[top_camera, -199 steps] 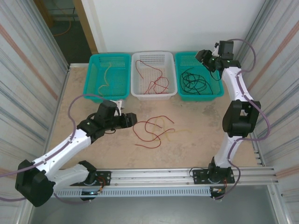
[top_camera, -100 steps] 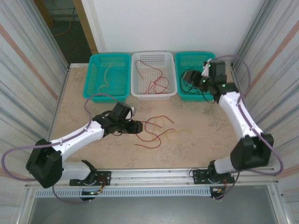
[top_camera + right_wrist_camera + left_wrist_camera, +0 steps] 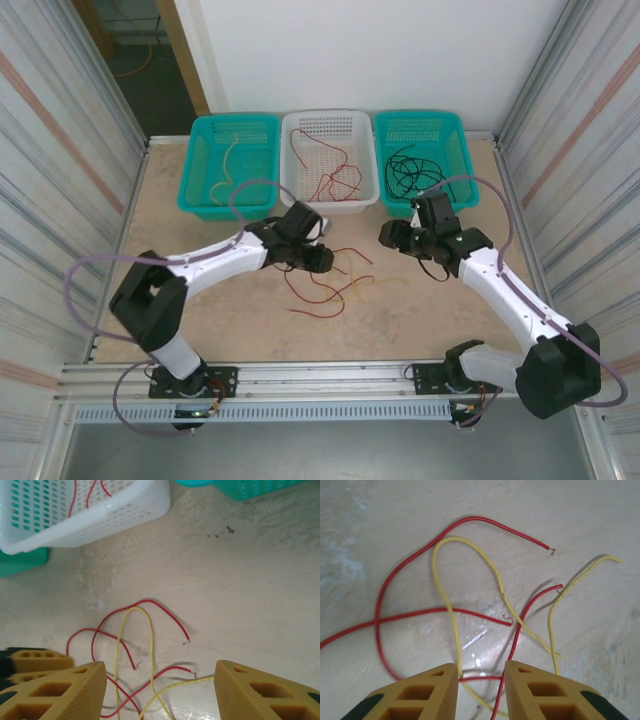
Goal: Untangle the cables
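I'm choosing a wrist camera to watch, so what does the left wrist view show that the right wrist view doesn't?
Left wrist: a close look at the crossings, with a yellow cable and a red cable running in between the left arm's open jaws. Right wrist: the white basket holding red cables, a teal basket corner, and the left arm's jaws from outside. Both: the red and yellow tangle on the table.
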